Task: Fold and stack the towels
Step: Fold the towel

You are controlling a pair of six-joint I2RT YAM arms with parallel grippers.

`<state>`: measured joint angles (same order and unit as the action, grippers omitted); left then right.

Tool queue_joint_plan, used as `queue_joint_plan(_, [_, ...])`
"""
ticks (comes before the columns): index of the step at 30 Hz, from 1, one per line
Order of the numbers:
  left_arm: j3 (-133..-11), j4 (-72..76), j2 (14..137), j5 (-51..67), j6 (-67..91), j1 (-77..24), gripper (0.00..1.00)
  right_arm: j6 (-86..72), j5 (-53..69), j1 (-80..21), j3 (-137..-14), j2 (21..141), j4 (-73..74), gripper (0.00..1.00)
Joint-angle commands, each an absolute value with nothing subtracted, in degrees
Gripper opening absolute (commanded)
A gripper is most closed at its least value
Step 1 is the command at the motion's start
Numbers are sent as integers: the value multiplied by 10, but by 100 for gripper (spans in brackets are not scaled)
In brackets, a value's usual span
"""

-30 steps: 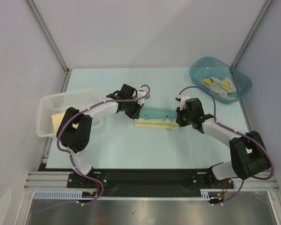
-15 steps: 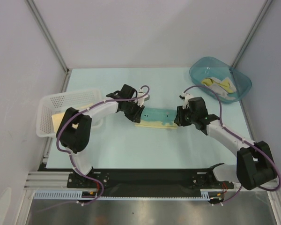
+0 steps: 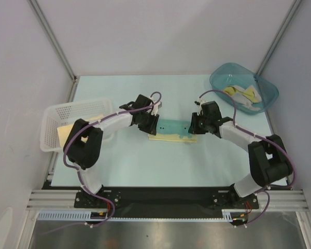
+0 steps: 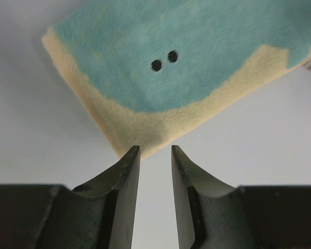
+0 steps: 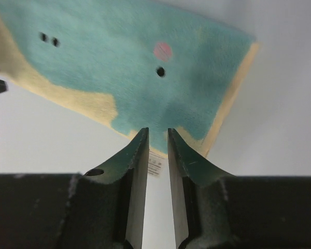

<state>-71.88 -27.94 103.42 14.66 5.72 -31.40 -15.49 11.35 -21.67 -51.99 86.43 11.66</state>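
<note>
A folded towel (image 3: pixel 173 129), teal on top with pale yellow edges, lies flat in the middle of the table. My left gripper (image 3: pixel 154 125) is at its left end, open. In the left wrist view the towel (image 4: pixel 186 57) lies just beyond the gripper (image 4: pixel 154 149), and its pale yellow edge shows between the jaw tips, with bare table below. My right gripper (image 3: pixel 193 127) is at the towel's right end, open by a narrow gap. In the right wrist view the gripper (image 5: pixel 157 130) stands at the towel's (image 5: pixel 124 67) near edge, and a white label (image 5: pixel 154 163) shows between the jaws.
A white mesh basket (image 3: pixel 54 111) at the left edge holds a pale yellow cloth (image 3: pixel 63 135). A teal translucent tub (image 3: pixel 267 96) at the back right holds several crumpled cloths (image 3: pixel 242 95). Grey walls close in the table on three sides.
Both grippers have opened and let go of the towel's ends. The towel now rests flat. The right arm's elbow has swung in towards the table.
</note>
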Motion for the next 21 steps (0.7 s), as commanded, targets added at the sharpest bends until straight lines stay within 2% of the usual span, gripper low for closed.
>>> queue_joint_plan(1, [-691,-264,1049,113,137,-316,36,-174,109,-214,-490,902,94,26])
queue_joint_plan(6, [-679,-275,1037,114,165,-315,35,-163,75,-209,-487,896,115,23])
queue_joint_plan(10, [-683,-279,1004,130,178,-306,43,-166,69,-205,-497,861,141,24])
queue_joint_plan(14, [-676,-262,974,151,202,-273,46,-199,42,-204,-500,834,182,31])
queue_joint_plan(15, [-662,-253,971,160,207,-266,48,-220,37,-204,-499,832,190,32])
queue_joint_plan(21, [-605,-186,976,217,236,-231,49,-281,47,-204,-477,835,179,34])
